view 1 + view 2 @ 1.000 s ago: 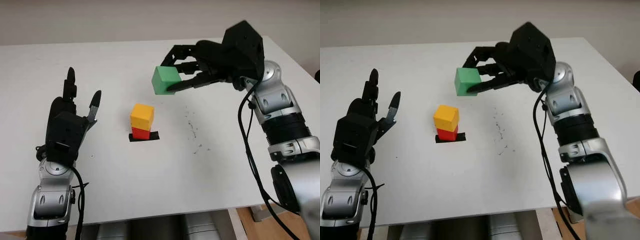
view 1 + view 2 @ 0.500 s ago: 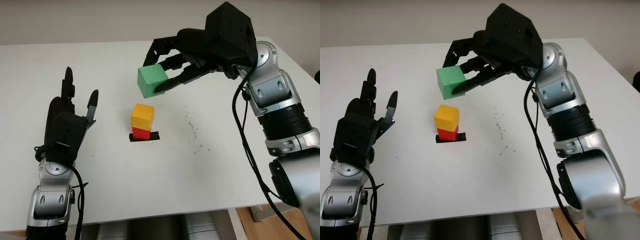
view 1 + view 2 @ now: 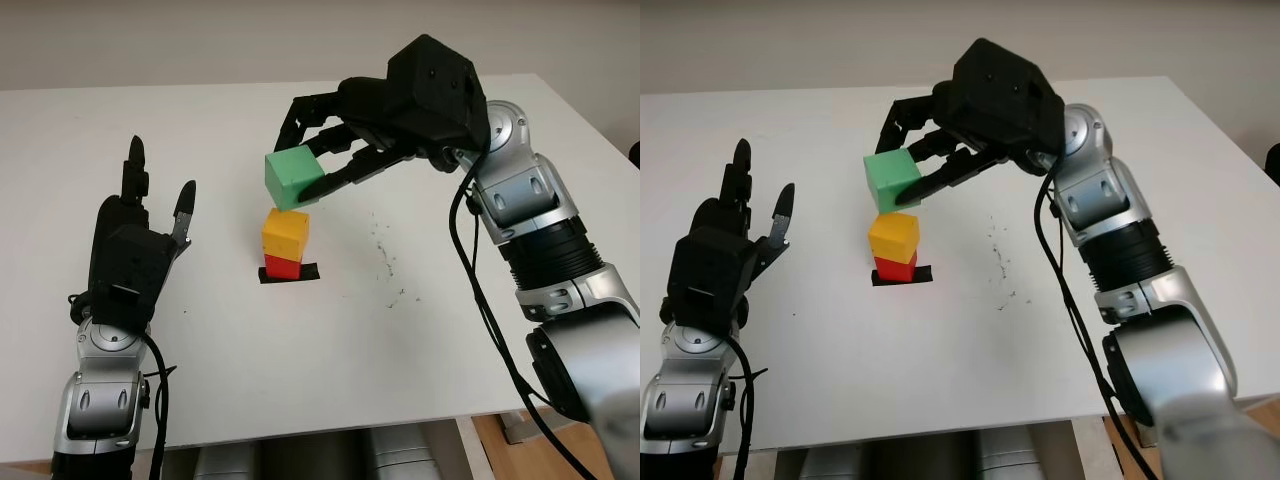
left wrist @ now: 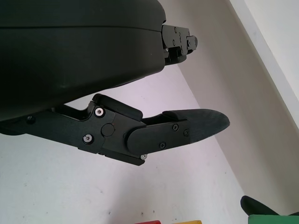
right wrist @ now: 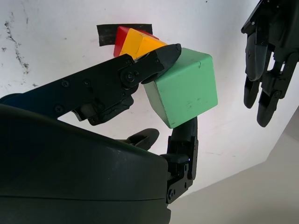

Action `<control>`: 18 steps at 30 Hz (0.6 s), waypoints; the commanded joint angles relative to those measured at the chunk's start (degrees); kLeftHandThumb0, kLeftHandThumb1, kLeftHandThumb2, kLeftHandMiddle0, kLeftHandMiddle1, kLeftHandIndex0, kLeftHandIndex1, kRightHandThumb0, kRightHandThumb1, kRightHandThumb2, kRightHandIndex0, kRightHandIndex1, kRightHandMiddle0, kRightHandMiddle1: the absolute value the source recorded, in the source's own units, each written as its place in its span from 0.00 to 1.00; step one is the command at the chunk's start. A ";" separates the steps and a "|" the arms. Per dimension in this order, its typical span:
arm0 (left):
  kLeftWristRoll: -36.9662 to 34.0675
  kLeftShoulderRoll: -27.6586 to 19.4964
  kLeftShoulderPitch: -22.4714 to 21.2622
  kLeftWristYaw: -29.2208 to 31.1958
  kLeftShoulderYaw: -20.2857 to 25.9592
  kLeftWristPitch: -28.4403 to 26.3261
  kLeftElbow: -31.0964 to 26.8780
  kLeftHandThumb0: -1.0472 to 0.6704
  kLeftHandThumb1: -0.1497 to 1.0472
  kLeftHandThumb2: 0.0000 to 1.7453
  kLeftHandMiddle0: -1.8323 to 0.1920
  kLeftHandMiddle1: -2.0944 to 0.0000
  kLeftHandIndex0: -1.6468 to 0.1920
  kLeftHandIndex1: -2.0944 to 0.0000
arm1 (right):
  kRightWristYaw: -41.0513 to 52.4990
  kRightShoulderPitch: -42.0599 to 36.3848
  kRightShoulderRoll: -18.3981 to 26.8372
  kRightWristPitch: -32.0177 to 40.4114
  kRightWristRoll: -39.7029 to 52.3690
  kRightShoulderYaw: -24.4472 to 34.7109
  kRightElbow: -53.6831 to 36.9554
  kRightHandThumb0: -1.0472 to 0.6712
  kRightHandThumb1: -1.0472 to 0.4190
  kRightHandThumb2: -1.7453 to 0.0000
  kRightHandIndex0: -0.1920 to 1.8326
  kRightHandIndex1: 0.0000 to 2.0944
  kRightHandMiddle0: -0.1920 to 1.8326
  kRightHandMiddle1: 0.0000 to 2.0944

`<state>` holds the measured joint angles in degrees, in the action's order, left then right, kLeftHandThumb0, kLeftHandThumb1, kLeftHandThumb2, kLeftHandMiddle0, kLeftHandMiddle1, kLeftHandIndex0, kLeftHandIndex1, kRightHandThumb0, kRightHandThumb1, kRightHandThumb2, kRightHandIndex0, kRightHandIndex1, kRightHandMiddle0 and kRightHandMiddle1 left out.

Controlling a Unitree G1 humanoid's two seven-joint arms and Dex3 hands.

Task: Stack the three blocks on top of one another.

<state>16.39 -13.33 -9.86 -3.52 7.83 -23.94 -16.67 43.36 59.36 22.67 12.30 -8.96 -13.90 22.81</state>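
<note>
The robot's right hand (image 3: 330,150) grips a green block (image 3: 294,178) between its black fingers (image 5: 117,79) and holds it in the air just above a yellow block (image 3: 285,232), tilted and not yet touching it. The yellow block sits on a red block (image 3: 281,266), which stands on a strip of black tape (image 3: 308,272) near the middle of the white table (image 3: 330,340). The left hand (image 3: 140,235) is open and holds nothing, raised above the table's left side, well apart from the stack.
</note>
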 commanded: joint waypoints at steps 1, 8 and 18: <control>0.08 -0.32 0.40 0.09 0.08 -0.01 -0.84 0.20 1.00 0.32 0.94 0.98 0.93 0.97 | -0.28 0.10 -0.60 -0.18 -0.04 -0.19 0.64 0.35 0.05 0.97 0.30 0.09 0.29 0.77; 0.13 -0.25 0.54 0.39 -0.06 -0.48 -1.21 0.20 1.00 0.32 0.95 0.98 0.93 0.97 | -0.61 -0.33 -1.07 -1.27 -0.54 -0.35 1.74 0.34 0.06 0.97 0.31 0.10 0.30 0.76; 0.19 0.09 0.74 0.37 -0.31 -1.32 -1.75 0.20 1.00 0.31 0.95 0.97 0.93 0.97 | -1.69 -0.95 -1.25 -3.99 -2.88 -1.56 2.86 0.33 0.05 0.97 0.32 0.09 0.32 0.73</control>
<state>16.43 -13.32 -9.41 -3.14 7.70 -25.12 -17.10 41.92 58.57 21.83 8.19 -12.16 -15.89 25.46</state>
